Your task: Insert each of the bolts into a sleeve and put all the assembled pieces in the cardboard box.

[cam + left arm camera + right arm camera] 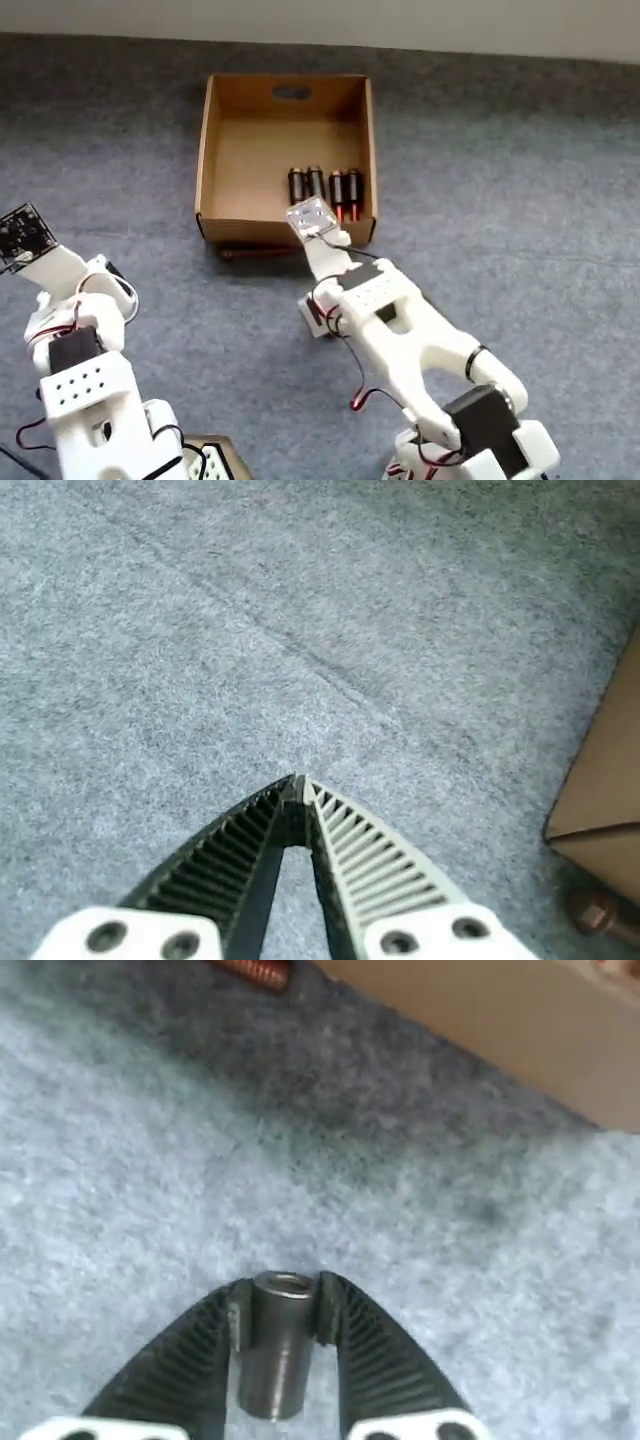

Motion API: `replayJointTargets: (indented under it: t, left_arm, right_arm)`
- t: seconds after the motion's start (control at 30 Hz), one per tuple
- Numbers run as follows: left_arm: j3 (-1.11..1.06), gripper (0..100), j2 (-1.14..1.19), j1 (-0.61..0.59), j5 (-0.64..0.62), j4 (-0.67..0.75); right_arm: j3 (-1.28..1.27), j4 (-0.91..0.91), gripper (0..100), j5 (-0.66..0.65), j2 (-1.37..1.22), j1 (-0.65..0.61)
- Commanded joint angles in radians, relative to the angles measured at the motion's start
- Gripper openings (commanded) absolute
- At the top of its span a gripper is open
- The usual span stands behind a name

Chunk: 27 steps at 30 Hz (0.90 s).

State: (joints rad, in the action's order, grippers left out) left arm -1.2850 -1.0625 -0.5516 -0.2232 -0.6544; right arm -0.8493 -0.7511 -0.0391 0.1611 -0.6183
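The right arm [400,330] is stretching out toward the front wall of the cardboard box [213,150]. The right end effector [282,1290] is clamping a dark sleeve [272,1360] just short of that wall. A bolt [262,253] is lying on the worktop [520,150] right along the box front, and four assembled pieces [325,187] are sitting inside. The left arm [80,370] is sitting folded well off the box's front-left corner, with the left end effector [298,785] pinched together on nothing.

A robotics lab bench — grey felt mat [520,180], pale wall [400,18] behind.
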Motion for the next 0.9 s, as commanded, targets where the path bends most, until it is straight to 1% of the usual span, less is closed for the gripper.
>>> replayJointTargets:
  t: [0.0,0.17,0.43,0.5,0.57,0.67,0.77,0.87]
  left_arm:
    - [0.038,1,-0.004,0.018,-0.003,0.017]
    - [0.03,1,-0.004,0.018,-0.002,0.017]
    - [0.028,1,-0.004,0.018,-0.002,0.017]
    - [0.028,1,-0.004,0.018,-0.002,0.017]
    - [0.028,1,-0.004,0.018,-0.002,0.017]
    - [0.028,1,-0.004,0.019,-0.002,0.015]
    - [0.035,1,-0.002,0.05,0.005,0.012]
    - [0.054,3,0.005,0.125,0.1,0.0]
  right_arm:
    - [-0.013,-0.019,14.2,-0.023,0.021,0.018]
    - [-0.002,-0.117,14.2,-0.026,0.021,0.016]
    - [-0.01,-0.117,13.8,-0.066,0.01,0.018]
    - [-0.01,-0.117,9.1,-0.066,0.008,0.019]
    - [-0.01,-0.119,0.0,-0.066,0.01,0.021]
    - [-0.005,-0.122,0.4,-0.066,0.033,0.024]
    - [-0.004,-0.122,0.6,-0.066,0.154,0.059]
    - [-0.012,-0.124,0.6,-0.066,0.377,0.111]
